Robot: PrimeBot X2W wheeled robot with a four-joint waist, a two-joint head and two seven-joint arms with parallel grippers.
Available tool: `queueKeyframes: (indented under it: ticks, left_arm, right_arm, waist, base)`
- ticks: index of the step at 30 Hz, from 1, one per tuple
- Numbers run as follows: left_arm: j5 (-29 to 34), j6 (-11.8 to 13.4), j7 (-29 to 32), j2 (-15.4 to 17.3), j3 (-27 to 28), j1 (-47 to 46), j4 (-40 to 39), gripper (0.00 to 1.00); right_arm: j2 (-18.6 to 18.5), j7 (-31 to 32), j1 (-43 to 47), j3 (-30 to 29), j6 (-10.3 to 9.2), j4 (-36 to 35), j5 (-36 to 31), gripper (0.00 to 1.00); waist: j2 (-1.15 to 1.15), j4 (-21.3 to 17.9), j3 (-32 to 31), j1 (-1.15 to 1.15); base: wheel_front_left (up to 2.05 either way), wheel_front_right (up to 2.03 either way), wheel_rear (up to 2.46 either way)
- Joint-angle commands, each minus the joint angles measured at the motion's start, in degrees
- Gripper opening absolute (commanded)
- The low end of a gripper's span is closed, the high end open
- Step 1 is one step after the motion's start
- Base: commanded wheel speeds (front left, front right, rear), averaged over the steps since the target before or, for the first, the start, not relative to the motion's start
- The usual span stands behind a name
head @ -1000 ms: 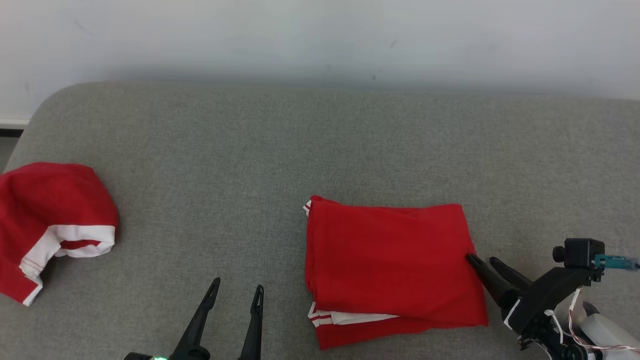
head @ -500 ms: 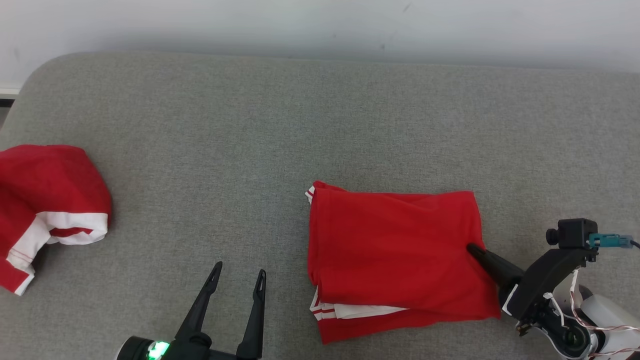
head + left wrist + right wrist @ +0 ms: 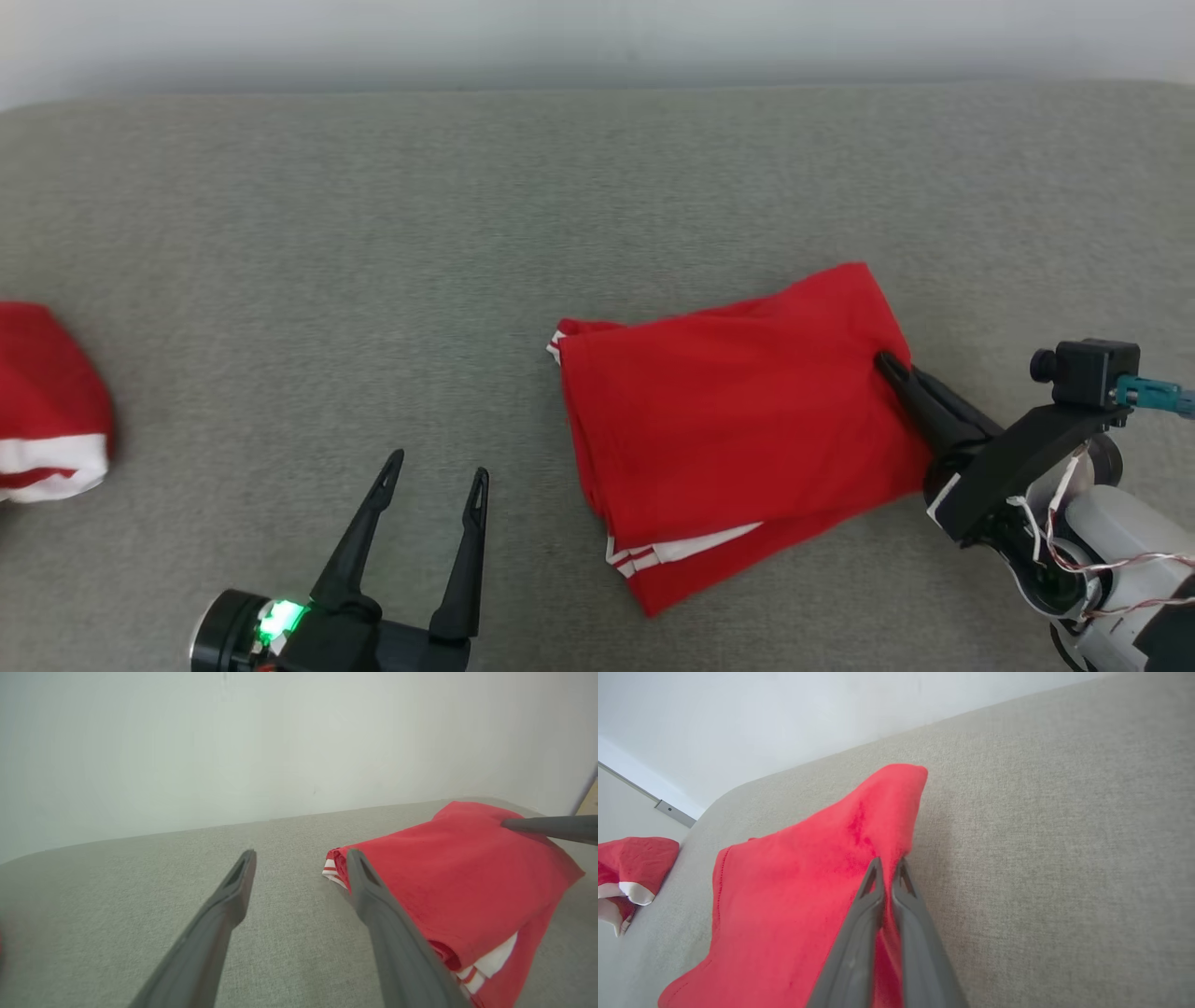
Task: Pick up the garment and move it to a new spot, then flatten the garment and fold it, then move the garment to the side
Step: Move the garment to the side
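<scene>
Garment [image 3: 738,439] lies folded right of centre on the grey cushion [image 3: 373,233]. The right gripper [image 3: 882,362] is clamped on its right edge, likely to drag it aside, while the left gripper [image 3: 439,464] hovers wide and empty.

Grey cushion [image 3: 373,233] bears the folded garment [image 3: 728,429] and a red cloth [image 3: 47,411].

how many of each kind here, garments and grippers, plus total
red garments: 2, the folded garment and the crumpled garment at the far left
grippers: 2, the left gripper open, the right gripper shut on the folded garment's edge
total: 4
</scene>
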Motion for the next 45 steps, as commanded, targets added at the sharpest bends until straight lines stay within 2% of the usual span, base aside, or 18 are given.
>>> queueKeyframes:
  ticks: [1,8,17,29,34,39,45]
  left_arm:
    - [0.01,-0.27,-0.13,0.32,0.03,-0.66,-0.30,1.00]
    - [0.83,-0.74,-0.12,2.17,0.23,-2.27,-2.26,1.00]
    - [1.45,-1.29,0.04,5.25,-0.38,-4.15,-4.25,1.00]
    - [1.57,-1.40,3.89,8.60,-1.30,-3.69,-8.15,1.00]
    - [0.89,-1.62,5.48,9.22,-2.05,-5.47,-10.09,1.00]
    - [0.57,-1.90,7.01,9.42,-3.13,-7.59,-12.10,1.00]
    - [0.50,-2.09,9.45,9.71,-6.23,-12.50,-15.41,1.00]
  right_arm:
    - [0.17,-1.04,-0.80,0.57,-0.15,0.36,-0.22,0.00]
    - [1.31,-5.96,-4.79,3.67,-0.15,2.63,-0.84,0.00]
    - [3.06,-8.74,-7.16,5.31,-0.15,4.47,0.95,0.00]
    - [5.30,-9.14,-4.89,1.73,-0.15,4.00,-0.67,0.00]
    - [5.55,-9.15,-6.68,1.54,-0.15,5.09,-2.82,0.00]
    - [5.36,-9.15,-9.86,1.88,-0.15,6.45,-4.97,0.00]
    - [2.08,-9.15,-14.98,0.13,-0.15,8.65,-6.69,0.00]
  waist:
    - [-0.01,-3.28,1.39,0.00]
    - [-0.01,-9.93,3.61,0.00]
    - [-0.01,-18.24,7.04,0.00]
    - [-0.01,-26.90,8.08,0.00]
    - [-0.01,-28.05,9.31,0.00]
    - [-0.01,-27.56,11.46,0.00]
    - [-0.01,-24.71,15.79,0.00]
  base:
    - [0.00,0.00,0.00]
    - [0.00,0.00,0.00]
    - [0.00,0.00,0.00]
    - [0.00,0.00,0.00]
    - [0.00,0.00,0.00]
    - [0.00,0.00,0.00]
    - [0.00,0.00,0.00]
